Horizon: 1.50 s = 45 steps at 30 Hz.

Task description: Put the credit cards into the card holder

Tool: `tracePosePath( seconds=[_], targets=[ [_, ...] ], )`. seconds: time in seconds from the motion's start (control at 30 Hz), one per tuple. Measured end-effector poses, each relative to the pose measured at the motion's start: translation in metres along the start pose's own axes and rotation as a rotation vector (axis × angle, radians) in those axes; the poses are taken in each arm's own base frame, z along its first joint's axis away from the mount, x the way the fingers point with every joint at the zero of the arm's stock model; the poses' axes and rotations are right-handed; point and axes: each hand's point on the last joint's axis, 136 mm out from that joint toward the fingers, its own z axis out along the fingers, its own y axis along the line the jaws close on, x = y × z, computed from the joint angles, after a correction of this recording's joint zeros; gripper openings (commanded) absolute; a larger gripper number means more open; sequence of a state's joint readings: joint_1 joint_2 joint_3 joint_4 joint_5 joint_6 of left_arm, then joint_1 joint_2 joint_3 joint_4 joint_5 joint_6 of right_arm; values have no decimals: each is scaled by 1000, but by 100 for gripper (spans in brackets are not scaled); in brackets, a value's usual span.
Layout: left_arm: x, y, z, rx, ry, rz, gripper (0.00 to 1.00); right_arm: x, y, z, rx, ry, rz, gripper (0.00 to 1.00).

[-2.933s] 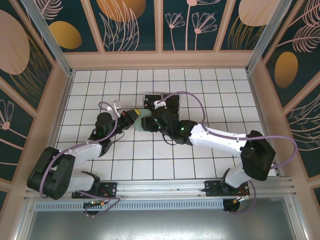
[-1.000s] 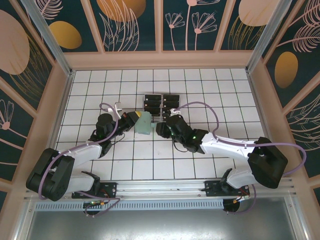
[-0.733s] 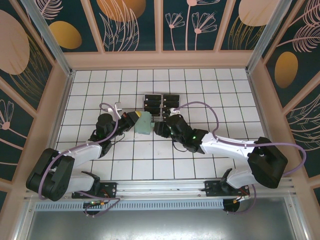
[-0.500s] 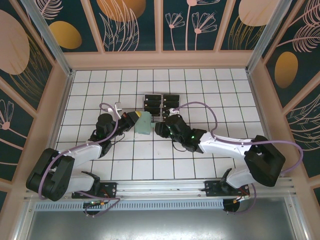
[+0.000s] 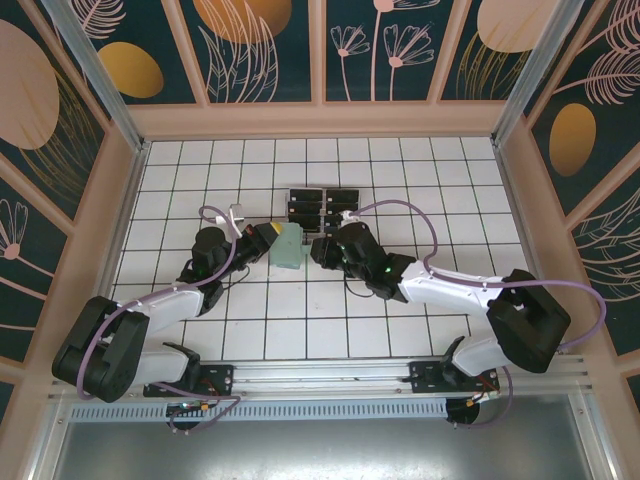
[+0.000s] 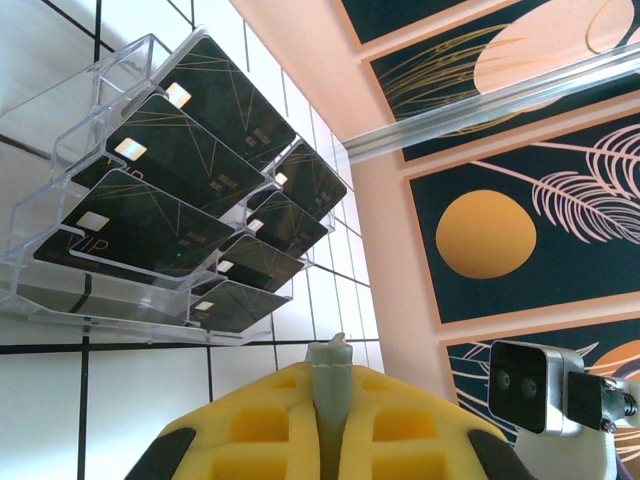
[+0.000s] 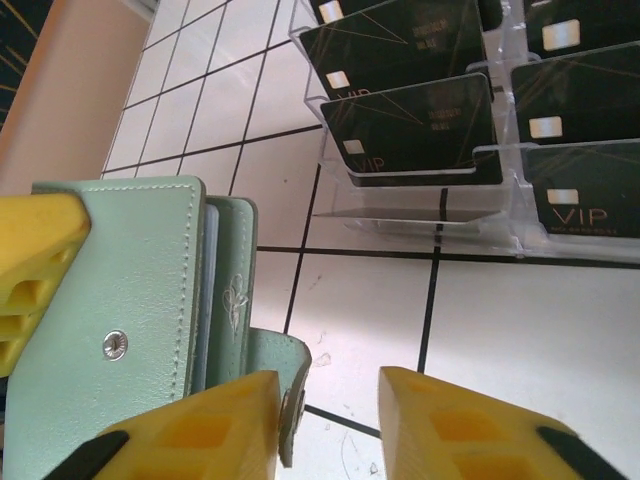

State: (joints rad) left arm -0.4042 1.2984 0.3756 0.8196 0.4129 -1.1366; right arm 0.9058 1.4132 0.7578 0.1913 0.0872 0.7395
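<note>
My left gripper (image 5: 268, 240) is shut on the left edge of the grey-green card holder (image 5: 288, 247), holding it on edge. That edge shows pinched between the yellow fingers (image 6: 330, 365). The right wrist view has the card holder (image 7: 130, 290) partly spread, its snap flap (image 7: 288, 375) lying against the inner face of my right gripper's left finger. My right gripper (image 5: 318, 250) (image 7: 330, 405) is open, with bare tile across the rest of the gap. Black credit cards (image 7: 420, 130) (image 6: 150, 225) sit in the slots of a clear rack.
The clear two-column rack (image 5: 323, 207) stands just beyond both grippers, close to the card holder's far edge. White tiled floor (image 5: 300, 320) lies open toward the arm bases. Walls enclose the table on three sides.
My right gripper drew back from over the card holder to its right side, then edged in toward its flap with the jaws narrowing. The left gripper and the card holder stayed put.
</note>
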Motion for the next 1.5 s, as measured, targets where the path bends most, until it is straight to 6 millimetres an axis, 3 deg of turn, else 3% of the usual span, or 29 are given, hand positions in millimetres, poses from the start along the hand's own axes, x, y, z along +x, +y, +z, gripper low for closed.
tracePosePath(
  seconds=[0.1, 0.33, 0.47, 0.63, 0.77, 0.93, 1.03, 1.27, 1.5],
  targets=[
    [0, -1, 0, 4, 1, 1, 0, 1, 1, 2, -9, 6, 2, 30],
    [0, -2, 0, 9, 3, 3, 0, 4, 0, 5, -20, 27, 5, 0],
    [0, -2, 0, 8, 3, 4, 1, 5, 3, 5, -33, 33, 9, 0],
    [3, 4, 1, -7, 11, 31, 29, 10, 0, 1, -42, 37, 14, 0],
    [16, 29, -2, -62, 42, 42, 44, 29, -16, 0, -19, 67, 24, 0],
    [35, 68, -9, -164, 86, 44, 56, 60, -43, 1, 22, 117, 34, 0],
    [41, 80, -11, -202, 105, 47, 63, 67, -49, 3, 34, 131, 43, 0],
    [43, 83, -12, -239, 137, 93, 71, 70, -42, 3, 14, 134, 38, 0],
    [40, 68, -1, -251, 181, 180, 73, 59, -30, -4, -22, 107, 40, 0]
  ],
)
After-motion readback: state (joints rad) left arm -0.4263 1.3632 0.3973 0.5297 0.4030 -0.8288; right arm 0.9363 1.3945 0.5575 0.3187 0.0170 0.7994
